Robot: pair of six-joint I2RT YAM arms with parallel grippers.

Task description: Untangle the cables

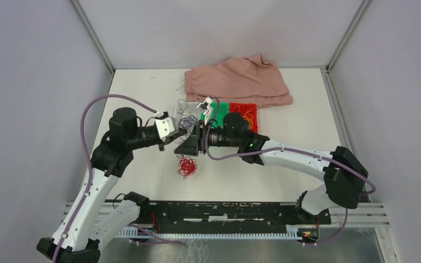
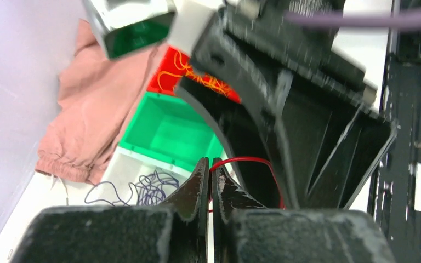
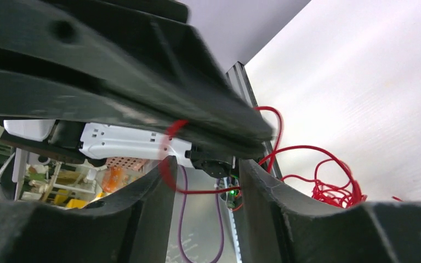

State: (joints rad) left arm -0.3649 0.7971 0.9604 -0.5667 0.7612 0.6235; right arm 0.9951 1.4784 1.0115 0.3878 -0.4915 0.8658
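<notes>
My left gripper [image 2: 210, 164] is shut on the red cable [image 2: 252, 160], which loops out to the right from its fingertips. In the top view the left gripper [image 1: 180, 137] meets my right gripper [image 1: 189, 144] above the loose red cable pile [image 1: 186, 167] on the table. My right gripper [image 3: 205, 175] is open, and a red cable strand [image 3: 211, 191] crosses the gap between its fingers. The rest of the red cable [image 3: 334, 189] lies on the table in front of the grippers. The purple-blue cable [image 2: 148, 189] lies in a white tray. The yellow cable [image 2: 208, 82] lies in a red tray.
A white tray [image 1: 180, 107], a green tray [image 1: 221, 108] and a red tray [image 1: 252, 123] stand in a row behind the grippers. A pink cloth [image 1: 241, 82] lies at the back. A black rail [image 1: 225, 211] runs along the near edge.
</notes>
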